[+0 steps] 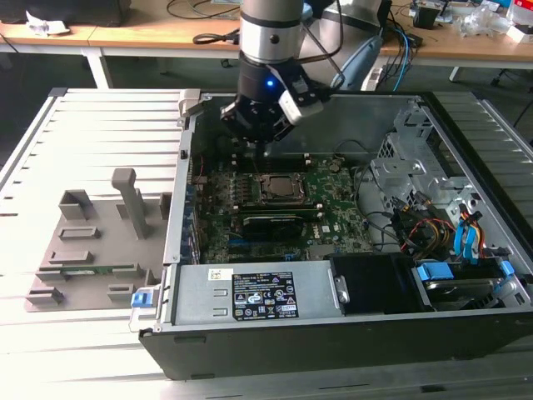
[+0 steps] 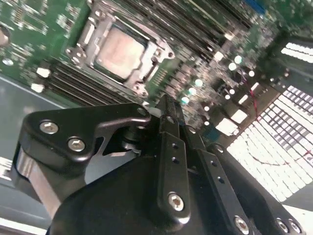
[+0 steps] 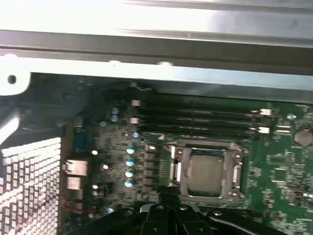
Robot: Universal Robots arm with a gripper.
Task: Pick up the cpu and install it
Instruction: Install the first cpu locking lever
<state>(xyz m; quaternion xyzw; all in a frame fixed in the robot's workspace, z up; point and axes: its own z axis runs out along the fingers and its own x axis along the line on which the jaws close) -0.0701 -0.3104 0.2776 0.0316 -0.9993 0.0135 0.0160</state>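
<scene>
One cpu (image 3: 205, 172) lies flat, metal top up, seated in the one socket (image 2: 159, 49) on the green motherboard (image 1: 333, 212) inside the open case (image 1: 433, 179); being square, it has no long axis. The single tool (image 1: 260, 150) hovers just above the board near the socket, fingers (image 2: 168, 122) pressed together, holding nothing.

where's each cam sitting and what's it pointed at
Exterior view: off the arm, looking down into the open computer case; the arm and gripper hang over the motherboard.
First wrist view: on the arm, facing the cpu in its socket.
Second wrist view: on the arm, gripper body in front, the cpu beyond.
Both wrist views share the cpu.
</scene>
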